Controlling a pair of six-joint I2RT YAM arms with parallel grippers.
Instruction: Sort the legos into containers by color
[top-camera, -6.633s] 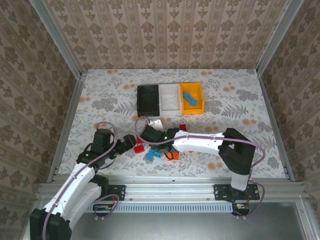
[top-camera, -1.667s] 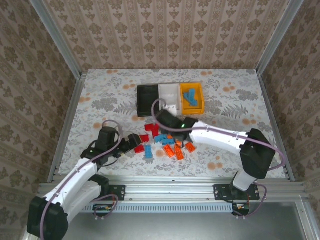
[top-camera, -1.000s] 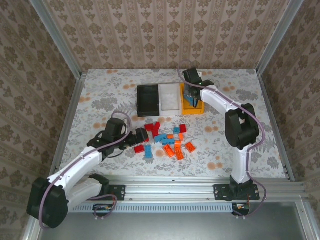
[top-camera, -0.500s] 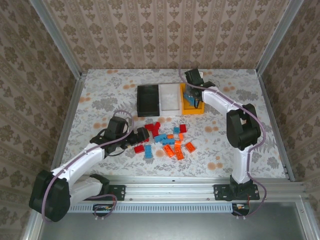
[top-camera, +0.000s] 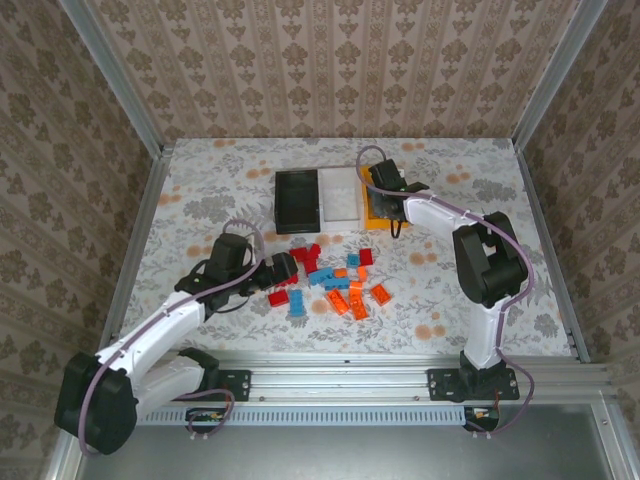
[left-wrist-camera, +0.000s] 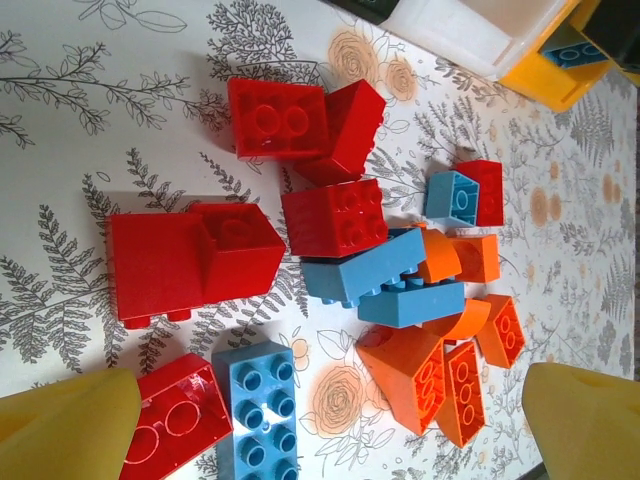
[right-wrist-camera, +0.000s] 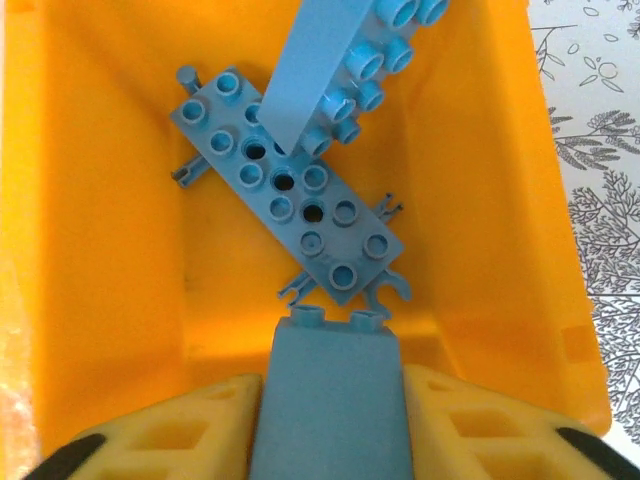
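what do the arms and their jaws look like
Both the left arm and right arm have white link shells and black joint housings, with a mauve cable looping alongside. The jaws are yellow, blocky plastic.

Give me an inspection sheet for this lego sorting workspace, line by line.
Surface: floral-patterned tabletop, no spills seen.
Job's things: red, light blue and orange plastic toy bricks heaped at centre; black plastic bin, white plastic bin and yellow-orange plastic bin joined in a row; the yellow-orange one holds a light blue flat plate.
Clutter: nothing seen.
Hands: left hand open above the heap; right hand above the yellow-orange plastic bin, closed on a light blue sloped brick.
Cables: purple cable looped along each arm.
Surroundings: patterned wallpaper walls, metal frame rail.
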